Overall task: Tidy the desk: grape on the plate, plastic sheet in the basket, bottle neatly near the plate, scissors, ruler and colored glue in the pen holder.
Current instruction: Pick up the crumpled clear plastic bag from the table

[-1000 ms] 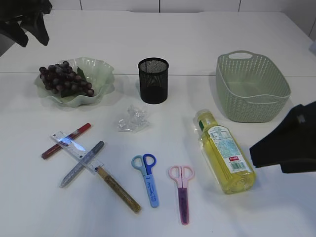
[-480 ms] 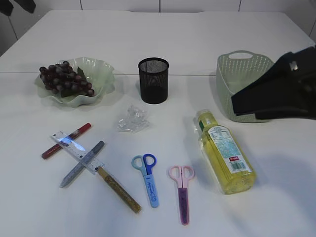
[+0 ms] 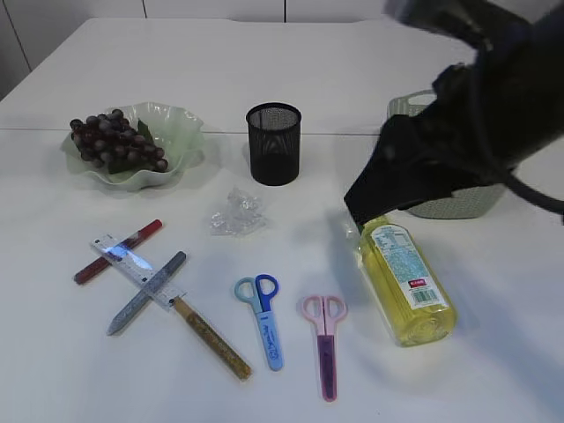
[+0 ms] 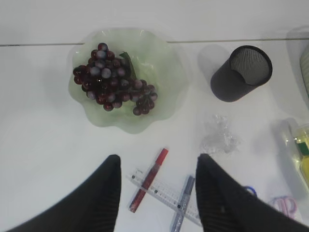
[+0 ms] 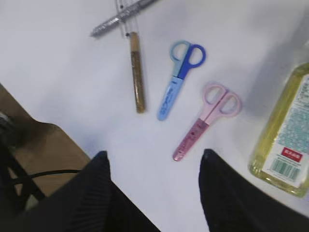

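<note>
Since a second ago the right arm (image 3: 458, 141) has swung up from the lower right edge of the exterior view to the upper right, where it now hides most of the green basket (image 3: 458, 204) and the cap end of the bottle (image 3: 404, 282). Its right gripper (image 5: 153, 166) hangs above the table with both fingers spread apart and nothing between them; the wrist view looks down past them at the blue scissors (image 5: 179, 77), the pink scissors (image 5: 208, 117) and the gold glitter glue pen (image 5: 137, 79). Half a second ago the left arm was only a dark shape in the top left corner of the exterior view, and it is now out of that view altogether. From its wrist camera the left gripper (image 4: 157, 169) is seen high over the desk, fingers apart and empty, above the red glue pen (image 4: 149, 186) and the clear ruler (image 4: 166, 197). Nothing on the desk has shifted between the frames: the grapes (image 3: 115, 141) lie on the wavy green plate (image 3: 181, 123), the mesh pen holder (image 3: 274, 143) stands upright beside it, the crumpled plastic sheet (image 3: 236, 213) lies in front of the holder, and the silver glue pen (image 3: 145, 293) lies across the ruler. The bottle lies on its side near the basket.
</note>
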